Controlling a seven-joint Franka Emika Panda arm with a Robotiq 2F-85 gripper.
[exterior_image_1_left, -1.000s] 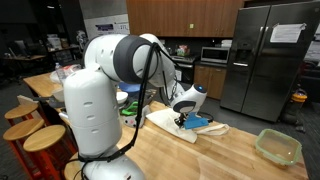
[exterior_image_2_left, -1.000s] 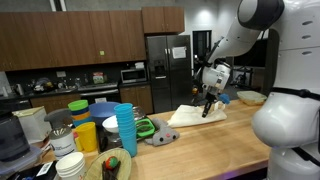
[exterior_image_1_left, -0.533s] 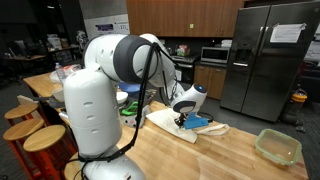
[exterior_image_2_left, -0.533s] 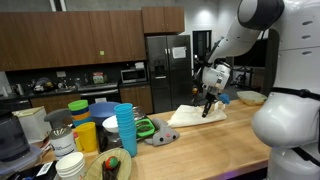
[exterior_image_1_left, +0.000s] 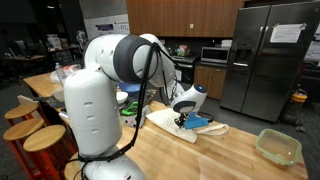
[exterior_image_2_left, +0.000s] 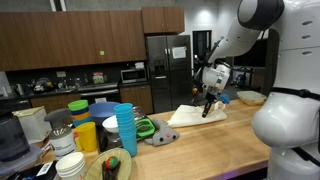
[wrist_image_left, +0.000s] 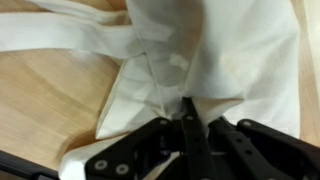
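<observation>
In the wrist view the claw (wrist_image_left: 188, 108) enters from the bottom centre, its jaws pressed together on a small pinch of the white fabric cloth (wrist_image_left: 235, 50), whose creases converge at the fingertips. The rest of the cloth lies ahead of the claw, filling the upper right of the frame. Its left edge slants across the light wooden countertop (wrist_image_left: 45, 95).

Fig.: my arm (exterior_image_1_left: 150, 62) extended fwd, wrist bent down. Tool (exterior_image_1_left: 181, 122) points approx. vertical, low, seen in both exterior views. Wrist view: fingers (wrist_image_left: 185, 126) fully together.
</observation>
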